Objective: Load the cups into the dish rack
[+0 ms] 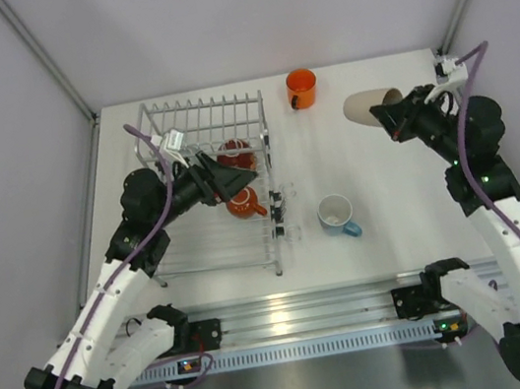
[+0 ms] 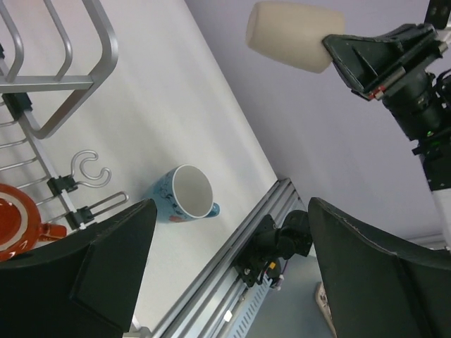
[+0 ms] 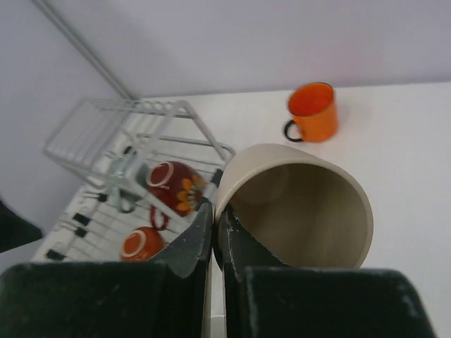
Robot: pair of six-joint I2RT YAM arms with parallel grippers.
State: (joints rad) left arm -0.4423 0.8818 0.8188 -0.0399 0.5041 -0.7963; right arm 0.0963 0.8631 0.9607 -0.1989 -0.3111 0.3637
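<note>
The right gripper [image 3: 215, 238] is clenched on the rim of the beige mug [image 3: 303, 204], one finger inside and one outside. The right wrist view shows this pinch. The left wrist view shows that mug held on its side in the air.

The left gripper [image 2: 232, 208] is released, jaws wide apart and holding nothing. The top view places it over the dish rack [image 1: 197, 117].

The rack holds the red mug [image 1: 233, 149] and the dark red-orange mug [image 1: 241, 204]. The blue mug [image 1: 335, 214] stands upright on the table [image 1: 394, 222], near the rack's right side. The orange mug [image 1: 301, 87] stands at the far edge.
</note>
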